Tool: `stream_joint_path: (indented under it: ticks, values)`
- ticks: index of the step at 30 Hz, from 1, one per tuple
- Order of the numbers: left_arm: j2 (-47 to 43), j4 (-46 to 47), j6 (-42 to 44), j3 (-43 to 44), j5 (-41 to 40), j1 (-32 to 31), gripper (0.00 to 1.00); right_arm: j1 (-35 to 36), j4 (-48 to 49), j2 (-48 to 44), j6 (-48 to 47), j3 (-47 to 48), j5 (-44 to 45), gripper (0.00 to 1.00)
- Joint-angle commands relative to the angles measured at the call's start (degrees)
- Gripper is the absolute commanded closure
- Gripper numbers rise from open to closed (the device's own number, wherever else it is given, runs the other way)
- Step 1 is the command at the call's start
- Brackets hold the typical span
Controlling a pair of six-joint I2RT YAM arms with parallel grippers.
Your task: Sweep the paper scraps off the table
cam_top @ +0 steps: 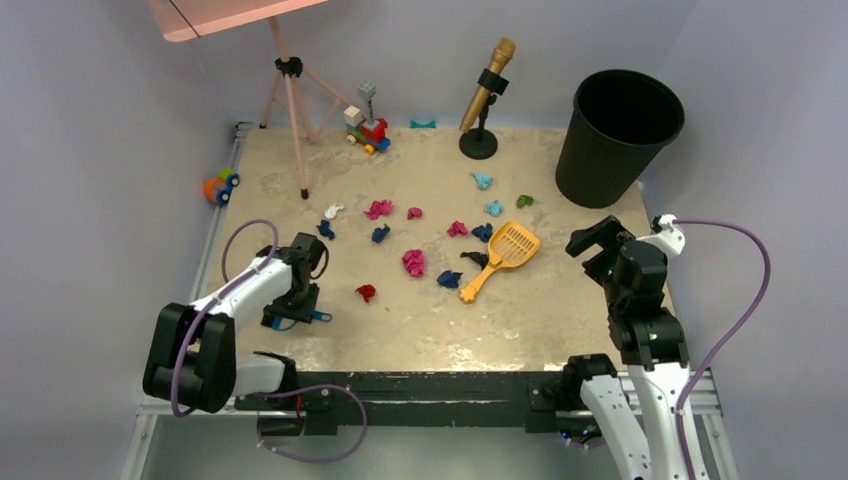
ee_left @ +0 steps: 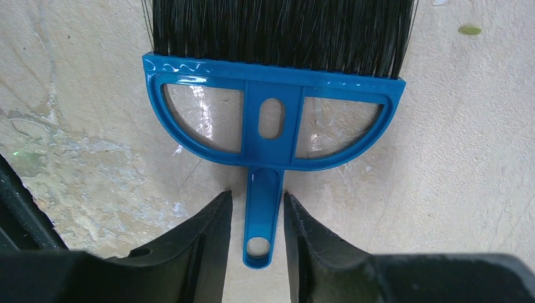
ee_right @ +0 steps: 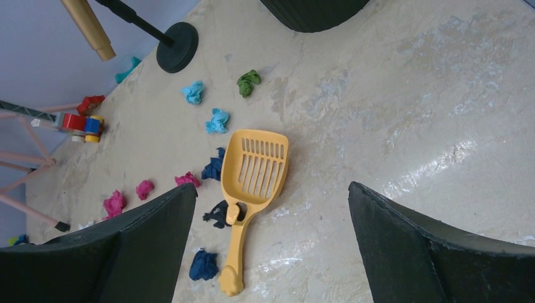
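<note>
Several paper scraps lie across the middle of the beige table (cam_top: 560, 310): a pink wad (cam_top: 413, 262), a red one (cam_top: 366, 292), a navy one (cam_top: 449, 279), teal (cam_top: 482, 180), green (cam_top: 524, 200) and white (cam_top: 333, 211). A yellow slotted scoop (cam_top: 505, 250) lies flat among them and shows in the right wrist view (ee_right: 255, 167). My left gripper (cam_top: 296, 308) is low at the near left. It (ee_left: 257, 214) is narrowly open astride the handle of a blue brush (ee_left: 272, 107) with black bristles; the right finger touches the handle and a thin gap shows on the left. My right gripper (cam_top: 597, 245) is wide open and empty, right of the scoop.
A black bin (cam_top: 618, 135) stands at the back right corner. A gold microphone on a round stand (cam_top: 484, 95), a toy block train (cam_top: 367, 130) and a pink tripod (cam_top: 290, 100) are along the back. A toy car (cam_top: 220, 185) sits at the left rail.
</note>
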Motion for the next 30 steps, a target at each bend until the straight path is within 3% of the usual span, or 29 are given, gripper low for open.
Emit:
stream_joint_path:
  ticks: [1, 3, 7, 14, 18, 20, 23, 26, 28, 30]
  values:
    - [0.47, -0.68, -0.62, 2.27, -1.60, -0.30, 0.60, 0.06, 0.46, -2.20, 0.09, 0.94, -1.18, 0.05]
    - [0.43, -0.28, 0.04, 2.29, -1.60, -0.30, 0.62, 0.05, 0.19, -2.84, 0.08, 0.89, -1.64, 0.06]
    - [0.64, 5.42, 7.37, 2.18, -0.96, -0.30, 0.88, 0.02, 0.12, -3.77, 0.67, 0.43, -3.06, 0.06]
    - [-0.71, 10.14, 21.78, 6.97, -1.75, -2.78, 0.92, 0.02, -0.26, -4.31, 1.96, 0.45, -4.13, 0.07]
    - [-3.38, 10.57, 35.74, 12.40, -1.15, -3.81, 0.94, 0.09, 1.33, -4.19, 0.77, -0.35, -7.74, 0.07]
    - [-4.45, 10.01, 44.46, 15.09, 1.99, -3.82, 1.00, 0.03, 2.74, -3.33, -0.34, -1.17, -10.77, 0.07]
    - [-6.63, 11.77, 57.73, 16.55, 11.83, -3.82, 1.00, 0.02, 5.71, -0.77, -3.99, -2.71, -18.47, 0.07]
    - [-11.09, 21.51, 67.99, 12.70, 30.89, -3.82, 0.94, 0.02, 11.66, 2.61, -6.69, -5.27, -32.08, 0.09]
    - [-12.83, 28.52, 69.51, 9.98, 43.52, -3.82, 0.88, 0.01, 16.37, 4.74, -6.79, -6.74, -38.80, 0.09]
    - [-11.92, 31.17, 70.57, 10.35, 50.14, -5.53, 0.88, 0.10, 19.92, 6.82, -7.07, -7.44, -44.53, 0.10]
